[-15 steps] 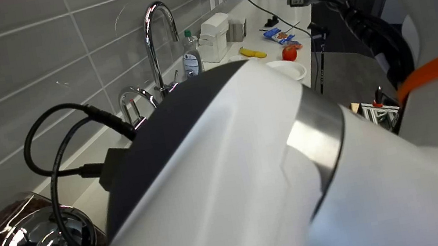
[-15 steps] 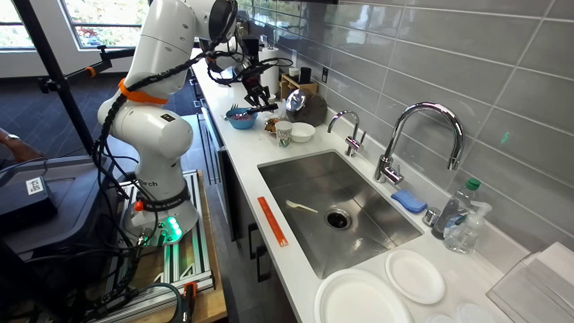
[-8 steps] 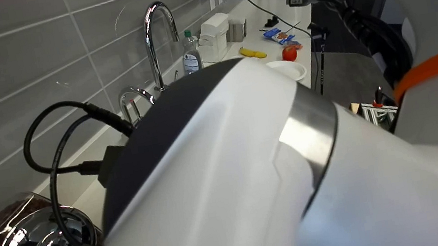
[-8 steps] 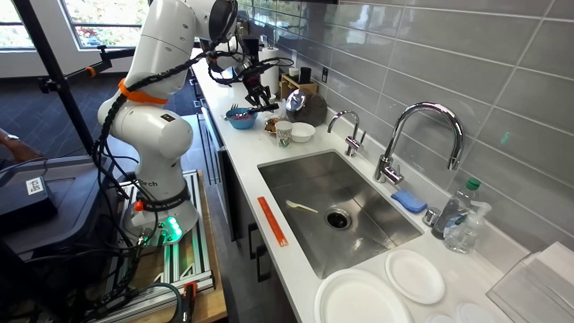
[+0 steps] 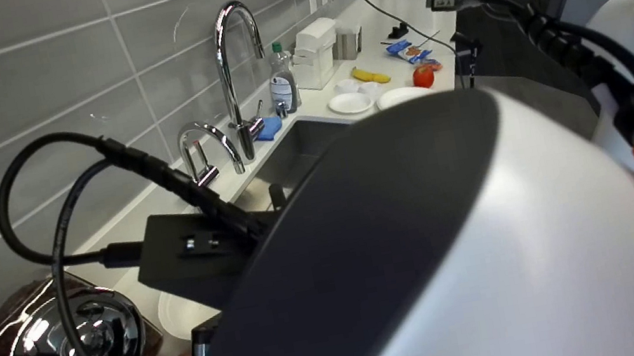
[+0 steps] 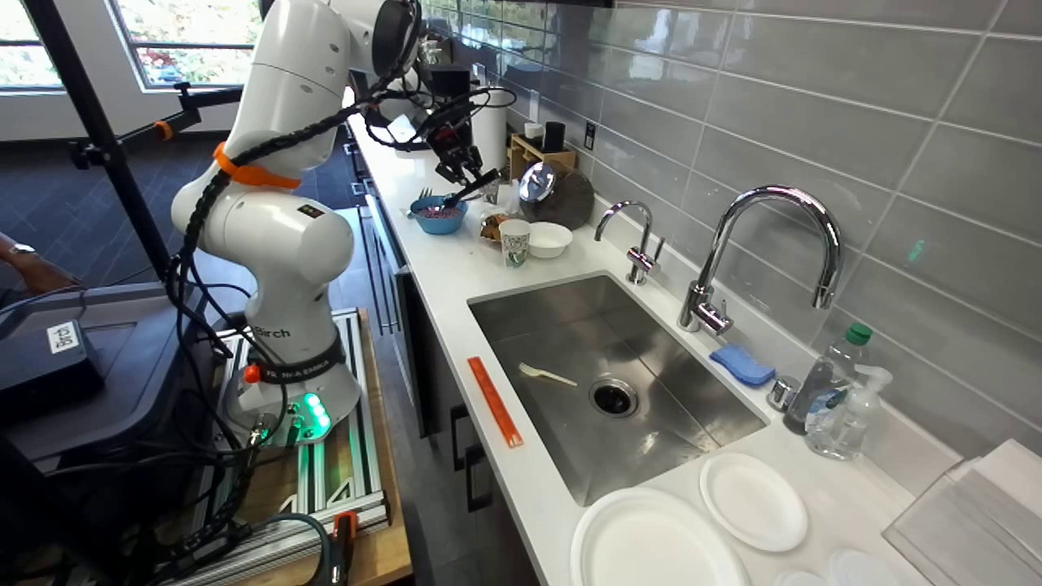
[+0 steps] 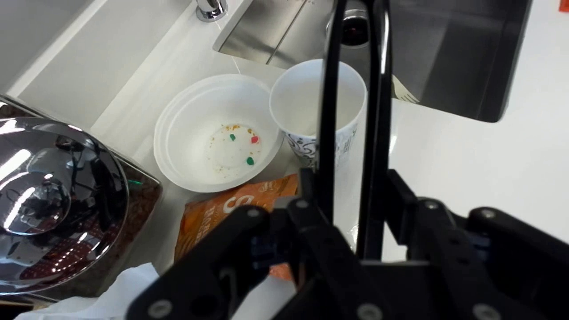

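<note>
Evidently, my end effector [image 7: 351, 195] is grasping a long black tongs-like tool [image 7: 378, 111] by both bars. Its long axis slants: in an exterior view the upper end points toward the grey tiled wall [image 6: 814, 114], the lower toward the round blue bowl [image 6: 440, 227] on the white desk [image 7: 471, 173]; whether it dips in or hangs above, I cannot tell. Toward the steel sink [image 7: 449, 58], a patterned white paper cup [image 7: 304, 143] stands close beside a shallow round white bowl [image 7: 191, 133]; an orange printed packet [image 7: 209, 218] lies next to them, and a shiny metal lid [image 7: 89, 200] sits nearer the wall.
</note>
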`<action>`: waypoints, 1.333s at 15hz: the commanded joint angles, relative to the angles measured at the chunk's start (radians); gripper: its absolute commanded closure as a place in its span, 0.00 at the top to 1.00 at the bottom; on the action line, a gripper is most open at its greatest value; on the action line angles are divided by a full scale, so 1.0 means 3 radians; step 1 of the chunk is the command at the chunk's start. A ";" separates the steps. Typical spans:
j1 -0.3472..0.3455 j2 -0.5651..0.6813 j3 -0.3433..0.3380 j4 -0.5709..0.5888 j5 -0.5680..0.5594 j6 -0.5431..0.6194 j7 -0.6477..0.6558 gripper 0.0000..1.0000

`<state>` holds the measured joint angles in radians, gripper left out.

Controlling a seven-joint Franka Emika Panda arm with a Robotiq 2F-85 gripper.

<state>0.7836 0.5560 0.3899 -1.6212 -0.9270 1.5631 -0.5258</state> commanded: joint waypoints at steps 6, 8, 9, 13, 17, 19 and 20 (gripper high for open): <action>0.0098 0.0216 -0.0074 0.0267 -0.0026 -0.0207 -0.0115 0.15; 0.0123 0.0255 -0.0085 0.0328 -0.0052 -0.0267 -0.0142 0.15; 0.0142 0.0277 -0.0093 0.0363 -0.0067 -0.0311 -0.0167 0.15; 0.0203 0.0378 -0.0116 0.0492 -0.0083 -0.0460 -0.0298 0.15; 0.0248 0.0452 -0.0140 0.0571 -0.0087 -0.0486 -0.0389 0.15; 0.0251 0.0476 -0.0158 0.0593 -0.0085 -0.0465 -0.0398 0.15; 0.0254 0.0486 -0.0164 0.0601 -0.0084 -0.0459 -0.0402 0.15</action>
<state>0.8380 0.6685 0.3539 -1.4881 -0.9321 1.4600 -0.6210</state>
